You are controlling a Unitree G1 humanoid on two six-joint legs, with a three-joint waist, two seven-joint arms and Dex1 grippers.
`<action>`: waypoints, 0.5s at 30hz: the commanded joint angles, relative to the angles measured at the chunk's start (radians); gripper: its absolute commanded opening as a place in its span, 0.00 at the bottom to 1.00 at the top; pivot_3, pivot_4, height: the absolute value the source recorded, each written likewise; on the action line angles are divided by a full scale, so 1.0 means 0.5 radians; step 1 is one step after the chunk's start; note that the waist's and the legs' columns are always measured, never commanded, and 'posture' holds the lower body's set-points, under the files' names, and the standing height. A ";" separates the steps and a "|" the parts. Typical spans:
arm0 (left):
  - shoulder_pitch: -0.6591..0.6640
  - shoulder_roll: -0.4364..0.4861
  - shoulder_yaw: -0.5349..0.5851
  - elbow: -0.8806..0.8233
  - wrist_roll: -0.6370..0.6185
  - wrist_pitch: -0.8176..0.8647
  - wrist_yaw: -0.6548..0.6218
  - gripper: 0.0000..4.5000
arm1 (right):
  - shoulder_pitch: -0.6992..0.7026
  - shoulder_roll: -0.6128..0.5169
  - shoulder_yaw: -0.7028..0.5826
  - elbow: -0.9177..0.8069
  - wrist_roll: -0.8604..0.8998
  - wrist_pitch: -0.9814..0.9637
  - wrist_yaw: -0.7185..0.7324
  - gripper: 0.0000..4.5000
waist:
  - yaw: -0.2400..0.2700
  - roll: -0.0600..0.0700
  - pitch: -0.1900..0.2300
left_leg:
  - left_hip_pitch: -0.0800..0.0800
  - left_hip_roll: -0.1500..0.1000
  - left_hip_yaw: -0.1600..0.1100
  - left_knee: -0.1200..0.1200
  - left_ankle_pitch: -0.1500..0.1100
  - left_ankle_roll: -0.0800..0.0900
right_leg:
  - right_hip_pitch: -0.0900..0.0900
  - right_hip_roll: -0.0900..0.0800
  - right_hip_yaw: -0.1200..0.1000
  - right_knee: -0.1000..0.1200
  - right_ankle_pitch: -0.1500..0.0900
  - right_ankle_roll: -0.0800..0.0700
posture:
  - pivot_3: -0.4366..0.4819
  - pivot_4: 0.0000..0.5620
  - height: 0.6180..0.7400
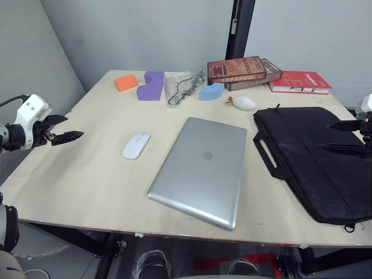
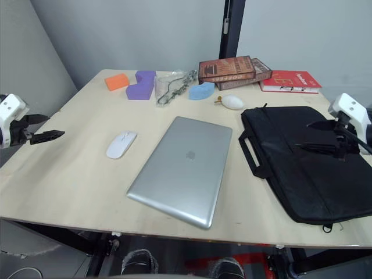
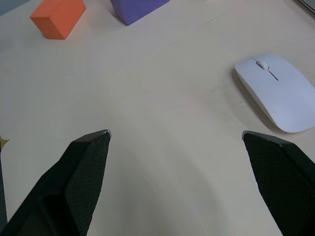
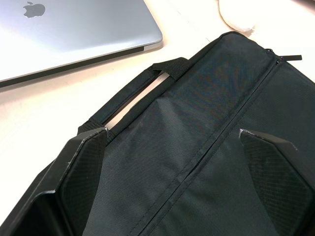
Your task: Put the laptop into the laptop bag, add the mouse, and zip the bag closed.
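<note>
A large flat silver aluminium laptop (image 1: 201,170) with rounded corners lies closed at the middle of the pale wooden table (image 1: 87,180), its lid logo facing up and one corner reaching toward the near edge. Just to its right, apart from it by a strip of bare wood, rests the large flat black fabric laptop bag (image 1: 317,160), lying flat with its two short handles (image 1: 268,152) turned toward the laptop. On the laptop's other side sits the small smooth white oval mouse (image 1: 136,145), alone on open tabletop. My right gripper (image 2: 317,135) hovers over the bag's top panel, its two black fingers (image 4: 81,172) spread wide and holding nothing, a seam of the bag running between them in the right wrist view. My left gripper (image 1: 65,128) hangs at the table's left edge, well apart from the mouse, its fingers (image 3: 83,172) likewise held wide apart and empty. Along the far side of the table stand an orange foam block (image 1: 125,82), a purple stepped block (image 1: 150,86), a clear plastic pouch (image 1: 181,87) with dark cord inside, a blue curved block (image 1: 211,91), and a white egg-shaped soft toy (image 1: 243,103) just beyond the bag's far corner. Behind them lie two stacked brown books (image 1: 243,71) and a red book (image 1: 300,81).
</note>
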 commanded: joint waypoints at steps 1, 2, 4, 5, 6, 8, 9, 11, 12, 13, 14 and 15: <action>-0.042 0.028 0.006 0.006 0.024 -0.054 0.008 1.00 | -0.007 -0.051 -0.092 -0.037 0.019 -0.022 0.006 0.99 | 0.000 0.000 0.000 | 0.000 0.000 0.000 0.000 0.000 0.000 | 0.000 0.000 0.000 0.000 0.000 0.000 | 0.48 0.27 0.95; -0.039 0.025 0.004 0.008 0.027 -0.060 0.018 1.00 | -0.003 -0.054 -0.092 -0.035 0.014 -0.028 0.008 0.99 | 0.000 0.000 0.000 | 0.000 0.000 0.000 0.000 0.000 0.000 | 0.000 0.000 0.000 0.000 0.000 0.000 | 0.48 0.27 0.95; -0.035 0.023 0.003 0.010 0.035 -0.073 0.033 1.00 | 0.008 -0.057 -0.095 -0.031 0.009 -0.038 0.011 0.99 | 0.000 0.000 0.000 | 0.000 0.000 0.000 0.000 0.000 0.000 | 0.000 0.000 0.000 0.000 0.000 0.000 | 0.48 0.27 0.95; -0.034 0.022 0.005 0.010 0.037 -0.074 0.031 1.00 | 0.014 -0.056 -0.100 -0.029 0.010 -0.041 0.013 0.99 | 0.000 0.000 0.000 | 0.000 0.000 0.000 0.000 0.000 0.000 | 0.000 0.000 0.000 0.000 0.000 0.000 | 0.48 0.27 0.95; -0.034 0.022 0.007 0.010 0.039 -0.075 0.029 1.00 | 0.018 -0.056 -0.102 -0.029 0.011 -0.042 0.013 0.99 | 0.000 0.000 0.000 | 0.000 0.000 0.000 0.000 0.000 0.000 | 0.000 0.000 0.000 0.000 0.000 0.000 | 0.48 0.27 0.95; -0.035 0.021 0.009 0.011 0.041 -0.077 0.027 1.00 | 0.034 -0.056 -0.110 -0.027 0.011 -0.052 0.015 0.99 | 0.000 0.000 0.000 | 0.000 0.000 0.000 0.000 0.000 0.000 | 0.000 0.000 0.000 0.000 0.000 0.000 | 0.48 0.27 0.95; -0.028 0.022 0.008 0.009 0.043 -0.082 0.024 1.00 | 0.045 -0.057 -0.115 -0.024 0.012 -0.058 0.018 0.99 | 0.000 0.000 0.000 | 0.000 0.000 0.000 0.000 0.000 0.000 | 0.000 0.000 0.000 0.000 0.000 0.000 | 0.48 0.27 0.95; -0.017 0.026 0.007 0.005 0.047 -0.088 0.020 1.00 | 0.066 -0.059 -0.129 -0.009 0.013 -0.077 0.027 0.99 | 0.000 0.000 0.000 | 0.000 0.000 0.000 0.000 0.000 0.000 | 0.000 0.000 0.000 0.000 0.000 0.000 | 0.48 0.27 0.95; -0.016 0.026 0.008 0.003 0.047 -0.089 0.020 1.00 | 0.074 -0.060 -0.135 -0.002 0.013 -0.085 0.030 0.99 | 0.001 0.000 0.000 | 0.000 0.000 0.000 0.000 0.000 0.000 | 0.000 0.000 0.000 0.000 0.000 0.000 | 0.48 0.27 0.95; -0.017 0.026 0.009 0.002 0.047 -0.088 0.020 1.00 | 0.080 -0.060 -0.140 0.001 0.014 -0.091 0.033 0.99 | 0.001 0.000 0.000 | 0.000 0.000 0.000 0.000 0.000 0.000 | 0.000 0.000 0.000 0.000 0.000 0.000 | 0.48 0.27 0.95; -0.019 0.025 0.011 0.000 0.044 -0.083 0.018 1.00 | 0.083 -0.059 -0.143 0.001 0.014 -0.093 0.034 0.99 | 0.000 0.000 0.000 | 0.000 0.000 0.000 0.000 0.000 0.000 | 0.000 0.000 0.000 0.000 0.000 0.000 | 0.48 0.27 0.95; -0.019 0.024 0.011 -0.002 0.044 -0.081 0.015 1.00 | 0.084 -0.058 -0.144 0.004 0.011 -0.099 0.034 0.99 | 0.000 0.000 0.000 | 0.000 0.000 0.000 0.000 0.000 0.000 | 0.000 0.000 0.000 0.000 0.000 0.000 | 0.48 0.27 0.95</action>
